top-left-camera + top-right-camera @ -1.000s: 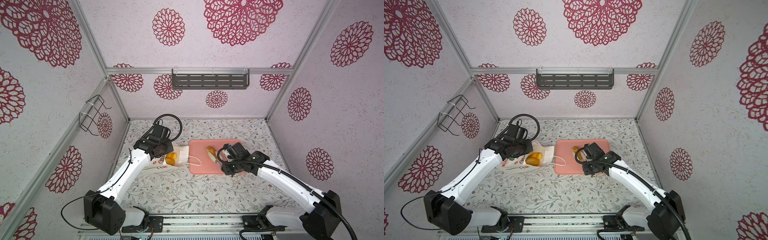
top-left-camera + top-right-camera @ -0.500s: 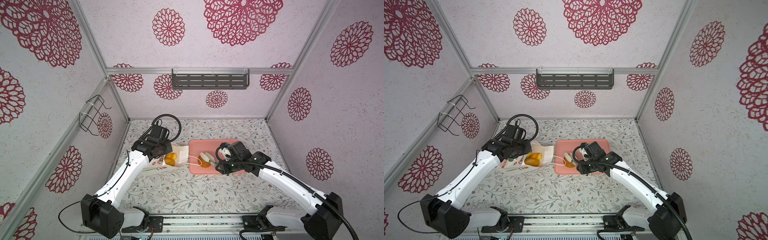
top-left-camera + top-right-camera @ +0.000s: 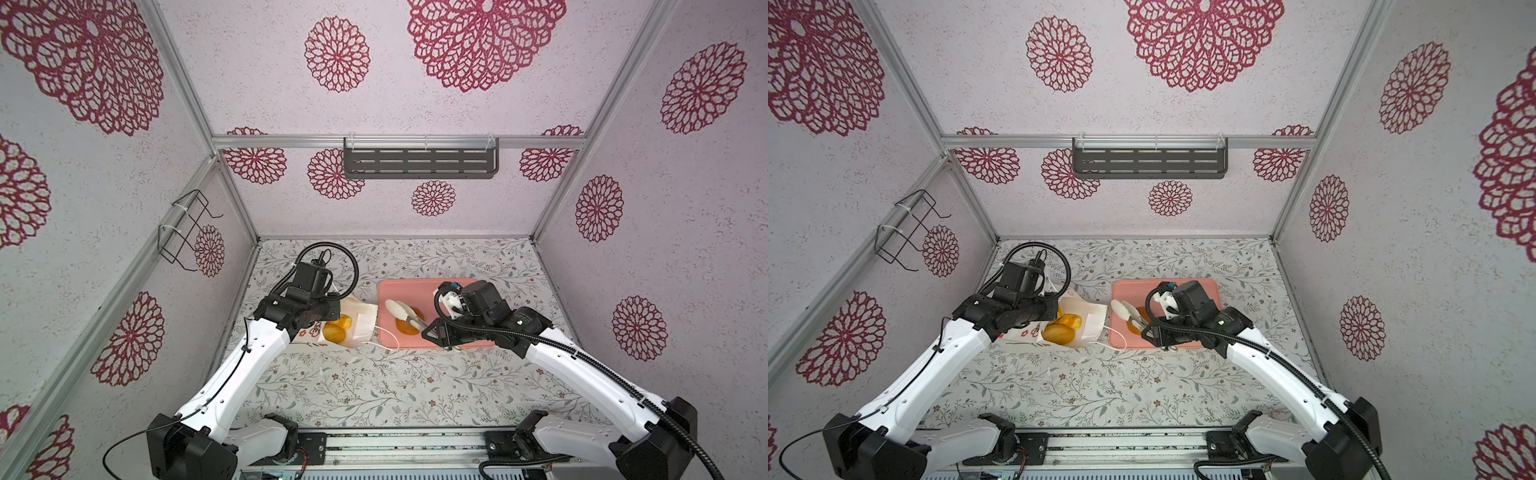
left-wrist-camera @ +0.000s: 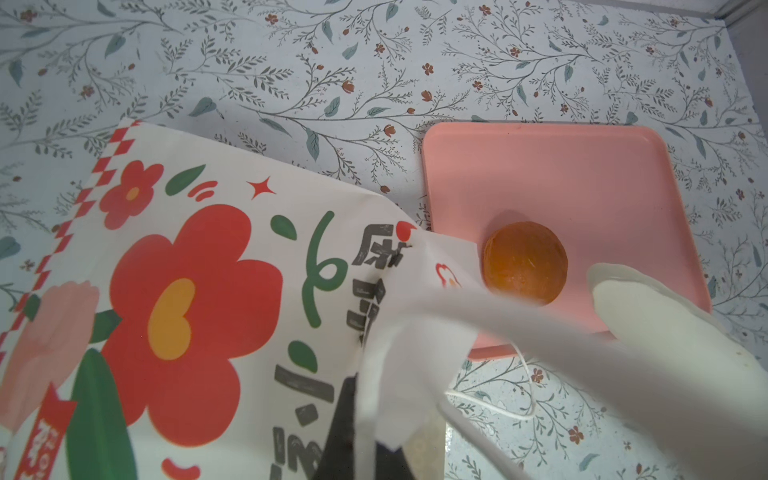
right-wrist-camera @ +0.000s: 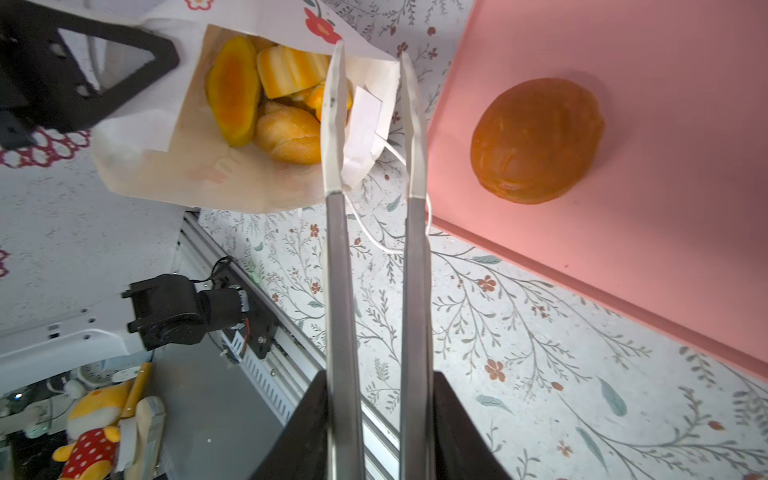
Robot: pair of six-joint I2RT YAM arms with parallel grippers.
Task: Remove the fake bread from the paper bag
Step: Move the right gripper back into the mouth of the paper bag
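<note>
Floral-printed tabletop [image 3: 374,386] floors a booth with red-medallion walls. On the left, the paper bag [image 3: 360,322] lies on its side, mouth facing the pink tray [image 3: 419,289]. The left arm covers its closed end in both top views. The left gripper [image 4: 345,440] shows only as a dark wedge in its wrist view, clamped tight on the bag's upper rim. Inside the mouth the right wrist view shows four pieces of fake bread: one yellow-orange oval [image 5: 232,91], one striped ridged bun [image 5: 291,70], one golden loaf [image 5: 289,135] and one orange piece [image 5: 312,96] mostly hidden behind a tong tip. Whether more lie deeper cannot be told. One white cord handle [image 5: 368,236] trails from the mouth onto the table beside the tray's edge. Next come the tongs [image 5: 337,270], one pair, arms apart and empty, white tips over the tray's left edge near the bag's mouth. The right gripper [image 5: 378,415] squeezes their handle end. Farthest right, one round brown bun [image 5: 536,139] sits alone on the tray, outside the bag. In the left wrist view a blurred white strip crosses just below it.
</note>
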